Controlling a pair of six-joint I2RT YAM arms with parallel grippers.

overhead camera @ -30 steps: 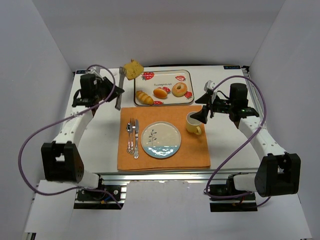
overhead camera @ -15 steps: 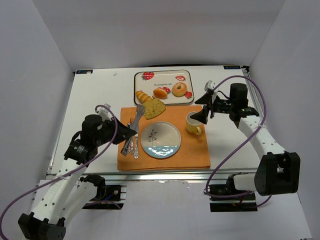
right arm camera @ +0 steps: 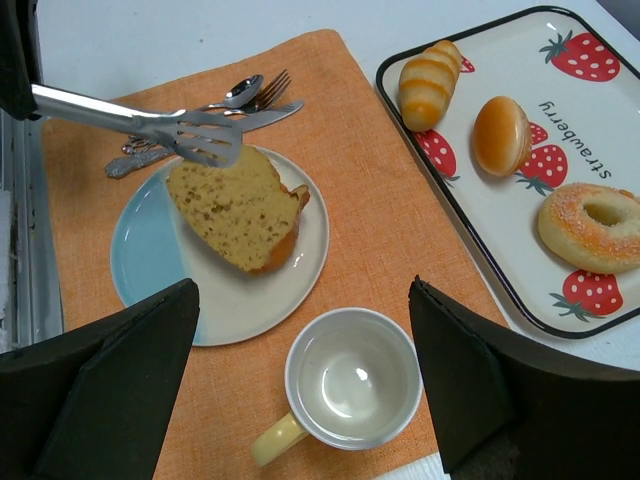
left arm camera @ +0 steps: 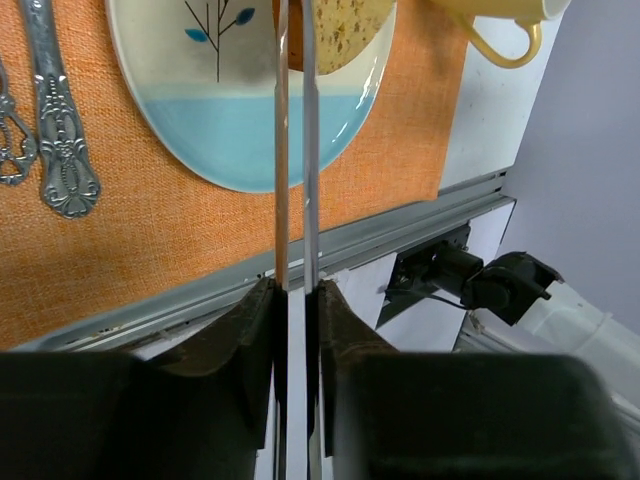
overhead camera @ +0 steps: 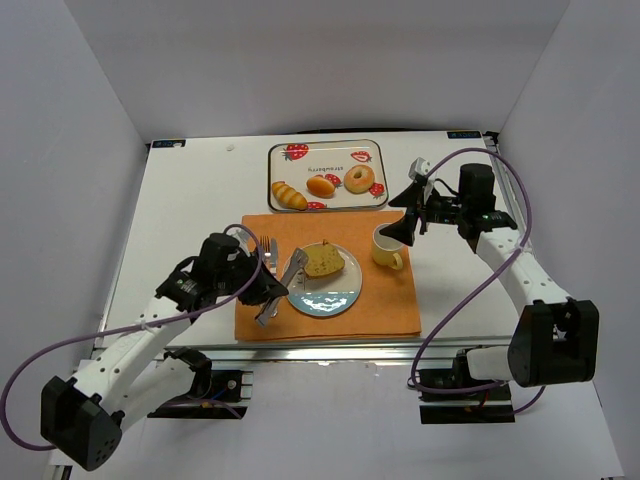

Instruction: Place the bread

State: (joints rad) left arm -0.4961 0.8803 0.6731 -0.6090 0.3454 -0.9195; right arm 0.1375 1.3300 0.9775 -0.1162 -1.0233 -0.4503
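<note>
A slice of yellow-brown bread [overhead camera: 325,260] is just above the white-and-blue plate [overhead camera: 335,295], over its far half. It also shows in the right wrist view [right arm camera: 238,205] and at the top of the left wrist view [left arm camera: 345,25]. My left gripper [overhead camera: 262,292] [left arm camera: 297,290] is shut on metal tongs [overhead camera: 290,275] [left arm camera: 295,150]. The tongs' slotted tip [right arm camera: 195,135] rests at the bread's left edge. The blades are nearly closed; I cannot tell whether they still pinch the bread. My right gripper [overhead camera: 408,218] [right arm camera: 303,285] is open and empty above the yellow mug [overhead camera: 386,247] [right arm camera: 352,385].
The plate and mug sit on an orange placemat [overhead camera: 390,310]. A fork, spoon and knife [overhead camera: 262,262] lie on it left of the plate. A strawberry tray [overhead camera: 330,152] behind it holds a striped roll [overhead camera: 288,195], a bun [overhead camera: 321,186] and a doughnut [overhead camera: 359,179].
My left arm swung from the back left, by the tray, down to the plate, carrying the bread in the tongs. The bread is now just above the plate. The right arm has not moved.
</note>
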